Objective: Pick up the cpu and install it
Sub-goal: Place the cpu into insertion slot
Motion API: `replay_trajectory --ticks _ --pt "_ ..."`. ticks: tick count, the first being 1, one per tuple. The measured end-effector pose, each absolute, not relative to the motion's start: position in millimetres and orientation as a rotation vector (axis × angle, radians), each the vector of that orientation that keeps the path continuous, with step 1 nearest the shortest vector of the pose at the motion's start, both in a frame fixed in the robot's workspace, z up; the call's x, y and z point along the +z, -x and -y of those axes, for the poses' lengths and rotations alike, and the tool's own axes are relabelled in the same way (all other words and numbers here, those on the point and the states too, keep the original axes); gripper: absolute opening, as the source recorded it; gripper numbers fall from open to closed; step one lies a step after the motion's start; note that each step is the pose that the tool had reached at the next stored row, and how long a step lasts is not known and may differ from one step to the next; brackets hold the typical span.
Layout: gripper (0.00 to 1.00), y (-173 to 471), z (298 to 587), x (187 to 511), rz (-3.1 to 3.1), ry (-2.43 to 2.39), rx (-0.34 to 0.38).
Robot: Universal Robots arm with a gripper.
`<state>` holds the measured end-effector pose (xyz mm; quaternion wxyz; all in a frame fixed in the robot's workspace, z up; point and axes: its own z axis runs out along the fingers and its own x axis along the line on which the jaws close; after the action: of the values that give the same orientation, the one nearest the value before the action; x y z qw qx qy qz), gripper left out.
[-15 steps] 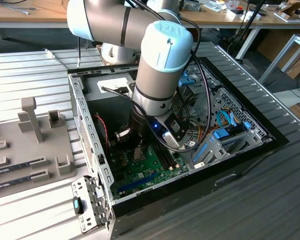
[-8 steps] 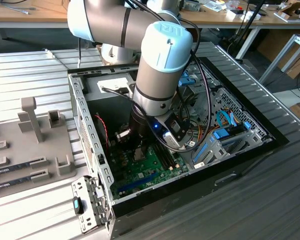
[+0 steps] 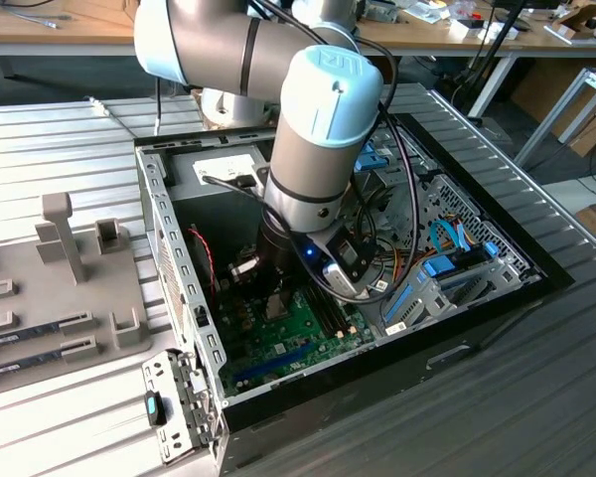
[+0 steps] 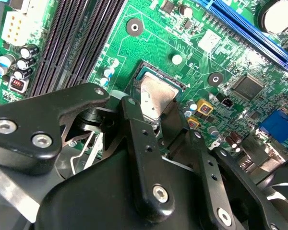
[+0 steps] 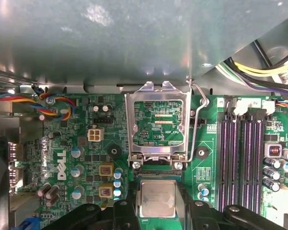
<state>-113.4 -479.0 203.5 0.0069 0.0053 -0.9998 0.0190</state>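
In the exterior view, the grey and pale blue robot arm [image 3: 313, 149] reaches down into the open black desktop computer case [image 3: 477, 328], its wrist low over the green motherboard [image 3: 293, 338] near the middle of the case; a grey plastic fixture tray [image 3: 70, 288] lies on the ribbed metal table [image 3: 536, 417] to the exterior view's left of the case. In the second wrist view, the black gripper [image 4: 156, 112] has its two black fingers [image 4: 139, 143] closed on opposite edges of the small flat square cpu with a silvery metal top and a thin green rim [image 4: 155, 98], which sits over the square socket on the motherboard [image 4: 153, 48], beside the row of long dark memory slots [image 4: 81, 43]; whether the chip is fully seated or a little above the socket cannot be told. In the first wrist view, the cpu [image 5: 157, 199] shows between the fingertips, just beside the hinge of the silvery metal load frame [image 5: 157, 122], which stands flipped open with its thin wire lever [image 5: 197, 120] raised alongside, and the purple-lined memory slots [image 5: 240, 158] run off to one side.
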Motion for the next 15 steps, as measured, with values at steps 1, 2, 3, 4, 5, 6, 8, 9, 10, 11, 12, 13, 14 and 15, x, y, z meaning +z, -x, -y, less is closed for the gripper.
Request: replay_trajectory --ticks 1,2,3,4,5,6,8,9,10,11,12,13,14,15 --pt "0.42 113.4 479.3 203.3 3.127 -0.016 0.059" --pt "0.42 113.4 479.7 203.0 3.127 -0.016 0.059" --pt "0.42 113.4 480.0 202.7 3.127 -0.016 0.059" --pt "0.42 113.4 480.3 202.5 3.127 -0.016 0.059" --pt "0.42 113.4 480.6 202.2 3.127 -0.016 0.060" --pt "0.42 113.4 480.7 202.0 3.127 -0.016 0.060" --pt "0.42 113.4 480.9 201.5 3.127 -0.016 0.062" --pt "0.42 113.4 480.9 201.1 3.127 -0.016 0.064" --pt "0.42 113.3 481.0 200.7 3.127 -0.016 0.068" --pt "0.42 113.4 481.0 200.4 3.127 -0.016 0.071" --pt "0.42 113.4 481.0 200.4 3.127 -0.016 0.071" --pt "0.42 113.4 480.9 200.3 3.127 -0.016 0.071" --pt "0.42 113.4 480.9 200.2 3.127 -0.016 0.071" --pt "0.42 113.4 480.9 200.2 3.127 -0.016 0.071"
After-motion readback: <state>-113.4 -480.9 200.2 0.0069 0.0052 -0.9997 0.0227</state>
